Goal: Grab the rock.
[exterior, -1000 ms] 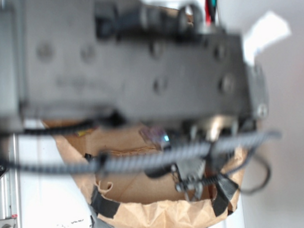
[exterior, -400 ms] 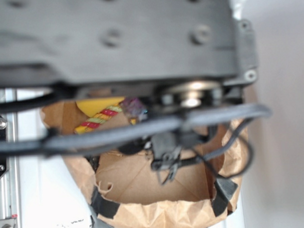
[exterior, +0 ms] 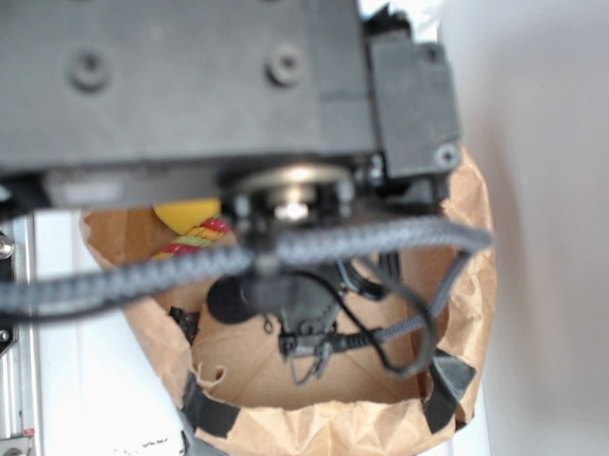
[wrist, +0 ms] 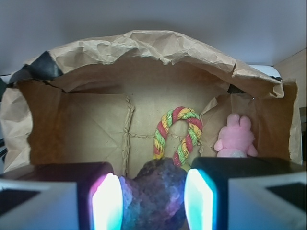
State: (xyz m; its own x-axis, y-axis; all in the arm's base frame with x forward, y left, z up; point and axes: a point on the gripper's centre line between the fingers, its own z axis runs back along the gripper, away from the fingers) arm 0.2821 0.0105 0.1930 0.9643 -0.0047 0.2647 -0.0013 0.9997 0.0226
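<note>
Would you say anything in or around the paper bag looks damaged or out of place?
The paper bag has a crumpled, uneven rim patched with black tape, so it looks worn. Inside, nothing seems spilled: the rope toy and pink plush lie on the bottom, and the rock sits between the hand's fingers.

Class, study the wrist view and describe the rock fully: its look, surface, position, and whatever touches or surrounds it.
The rock is a dark brown, roundish lump with a rough, bumpy surface, tinged purple and blue by the light. It sits at the bottom centre of the wrist view, between the fingers of the gripper, which hold it. It is held above the bottom of the brown paper bag, just in front of the striped rope loop. Its lower part is cut off by the frame.
</note>
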